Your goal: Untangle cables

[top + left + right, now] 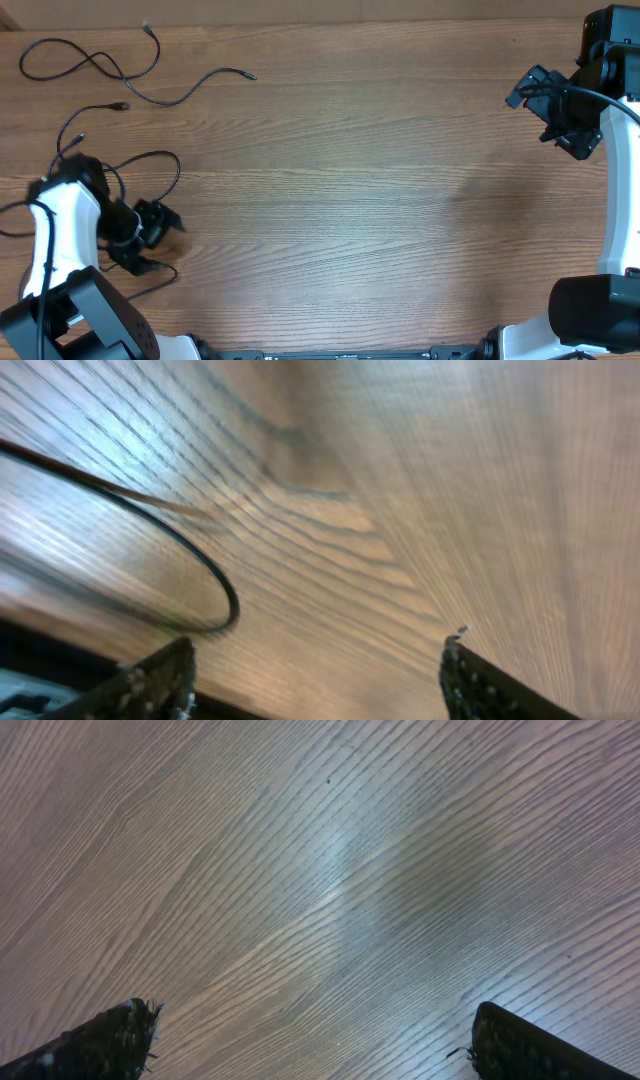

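As the cables (pixel 97 62) are judged thin, light and limp, a grasp near a plug end is advised. They are located at nine to ten o'clock in the overhead view. The fingers of the left gripper (pixel 165 243) and the right gripper (pixel 548 108) are spread, with nothing held.

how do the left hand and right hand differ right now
The left hand sits at the left beside the cables; the right hand is far right, away from them. The left wrist view shows a cable loop near the left hand; the right wrist view shows only the table under the right hand. Both are open, holding nothing.
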You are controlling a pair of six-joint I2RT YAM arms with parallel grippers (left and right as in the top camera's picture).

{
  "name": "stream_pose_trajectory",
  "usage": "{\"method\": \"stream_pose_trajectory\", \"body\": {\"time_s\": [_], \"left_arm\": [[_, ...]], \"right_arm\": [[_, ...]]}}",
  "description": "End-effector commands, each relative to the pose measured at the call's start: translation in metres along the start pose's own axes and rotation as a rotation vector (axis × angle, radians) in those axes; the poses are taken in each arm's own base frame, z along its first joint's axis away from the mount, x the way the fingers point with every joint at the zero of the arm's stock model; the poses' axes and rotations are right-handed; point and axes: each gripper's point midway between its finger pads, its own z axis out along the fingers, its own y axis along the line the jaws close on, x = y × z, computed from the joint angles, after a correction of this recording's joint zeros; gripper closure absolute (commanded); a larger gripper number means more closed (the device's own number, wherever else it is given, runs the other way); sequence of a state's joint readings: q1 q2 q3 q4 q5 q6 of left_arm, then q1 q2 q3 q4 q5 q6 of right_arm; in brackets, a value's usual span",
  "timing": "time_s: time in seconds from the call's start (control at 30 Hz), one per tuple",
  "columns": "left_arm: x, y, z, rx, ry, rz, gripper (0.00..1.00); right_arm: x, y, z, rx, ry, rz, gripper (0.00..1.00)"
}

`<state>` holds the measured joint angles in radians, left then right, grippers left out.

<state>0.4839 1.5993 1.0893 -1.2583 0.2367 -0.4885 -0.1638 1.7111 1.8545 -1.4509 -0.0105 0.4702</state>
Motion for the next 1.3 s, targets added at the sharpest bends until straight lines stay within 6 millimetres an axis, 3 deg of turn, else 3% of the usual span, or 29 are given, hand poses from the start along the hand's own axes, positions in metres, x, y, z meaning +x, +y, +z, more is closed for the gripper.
{"method": "stream_pose_trajectory", "body": {"time_s": [0.0, 0.2, 0.33, 0.5, 0.67, 0.73, 0.93, 0.97, 1.13, 1.27], "left_arm": [[-0.007, -0.021, -0.037, 0.053, -0.049, 0.073, 0.19], [-0.004, -0.032, -0.079, 0.08, -0.085, 0.099, 0.2], [0.012, -0.049, -0.101, 0.182, -0.086, 0.181, 0.23], [0.043, -0.059, -0.13, 0.311, -0.148, 0.285, 0.2], [0.098, -0.073, -0.161, 0.463, -0.225, 0.521, 0.12], [0.12, -0.073, -0.166, 0.475, -0.248, 0.59, 0.06], [0.18, -0.074, -0.171, 0.502, -0.285, 0.828, 0.04], [0.185, -0.073, -0.171, 0.504, -0.284, 0.848, 0.0], [0.211, -0.058, -0.163, 0.479, -0.202, 0.867, 0.0], [0.211, -0.049, -0.157, 0.429, -0.181, 0.851, 0.01]], "right_arm": [[-0.001, -0.001, 0.0, 0.006, -0.008, -0.004, 0.0], [-0.001, -0.001, 0.0, 0.006, -0.009, -0.004, 0.0], [-0.001, -0.001, 0.0, 0.006, -0.008, -0.004, 0.0], [-0.001, -0.001, 0.0, 0.006, -0.009, -0.004, 0.0], [-0.001, -0.001, 0.0, 0.006, -0.008, -0.004, 0.0], [-0.001, -0.001, 0.0, 0.006, -0.009, -0.004, 0.0], [-0.001, -0.001, 0.0, 0.006, -0.009, -0.004, 0.0], [-0.001, -0.001, 0.0, 0.006, -0.008, -0.004, 0.0], [-0.001, -0.001, 0.0, 0.006, -0.008, -0.004, 0.0], [-0.001, -0.001, 0.0, 0.006, -0.009, -0.004, 0.0]]}}
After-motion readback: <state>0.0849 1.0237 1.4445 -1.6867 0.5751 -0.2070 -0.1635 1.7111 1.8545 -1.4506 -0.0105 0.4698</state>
